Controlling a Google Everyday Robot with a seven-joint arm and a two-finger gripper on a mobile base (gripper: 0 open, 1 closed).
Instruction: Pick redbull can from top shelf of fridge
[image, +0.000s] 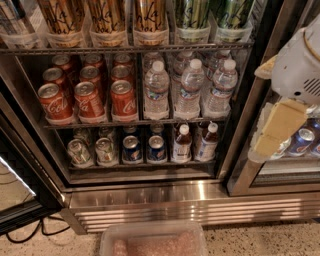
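Note:
The fridge (150, 197) stands open in front of me, with a stainless steel frame and base. Its top shelf (125, 50) runs along the top edge of the view. It holds clear trays of tall slim gold cans (107, 15) and green cans (192, 12), cut off at the top. I cannot make out which one is the redbull can. My gripper (277, 127), cream-coloured under a white arm housing (300, 65), hangs at the right. It is in front of the frame post and well to the right of and below the top shelf.
Below the top shelf are red cola cans (90, 95) and water bottles (190, 90). Lower still are small cans (132, 149) and bottles (182, 142). The open door (25, 165) juts out at left. A clear plastic bin (155, 242) lies on the floor. Cans (300, 142) sit behind the right door.

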